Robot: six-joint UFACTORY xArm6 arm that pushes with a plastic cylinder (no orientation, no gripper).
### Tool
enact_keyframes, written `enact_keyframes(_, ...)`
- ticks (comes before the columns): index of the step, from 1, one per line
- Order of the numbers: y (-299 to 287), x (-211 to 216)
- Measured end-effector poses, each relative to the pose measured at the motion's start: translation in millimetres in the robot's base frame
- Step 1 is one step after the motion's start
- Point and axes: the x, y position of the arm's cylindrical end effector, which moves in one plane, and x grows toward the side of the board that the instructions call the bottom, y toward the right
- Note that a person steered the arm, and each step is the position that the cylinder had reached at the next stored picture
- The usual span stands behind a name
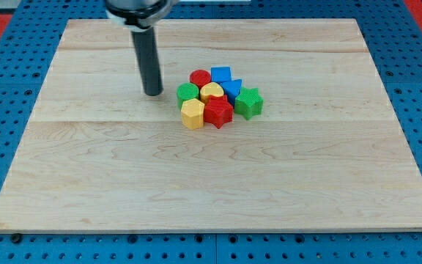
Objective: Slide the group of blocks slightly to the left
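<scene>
Wooden table (86,183), my tip (152,93) near the green block (187,92) on its view-left side, red star (218,112), yellow hexagon (192,114) below it, no pincer on this rod.

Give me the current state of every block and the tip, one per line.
my tip: on the board, left of the cluster, apart
red cylinder: cluster top
blue blocks: top right
green cylinder: left edge
yellow heart: centre
yellow hexagon: bottom left
red star: bottom
green star: right edge
</scene>
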Motion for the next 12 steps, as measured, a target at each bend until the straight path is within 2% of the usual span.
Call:
enact_keyframes(1, -42, 7)
enact_keyframes(2, -85, 39)
enact_keyframes(3, -92, 84)
enact_keyframes(4, -32, 112)
enact_keyframes(5, 64, 129)
enact_keyframes(6, 160, 132)
enact_keyframes(7, 221, 128)
enact_keyframes(10, 184, 89)
enact_keyframes(12, 184, 77)
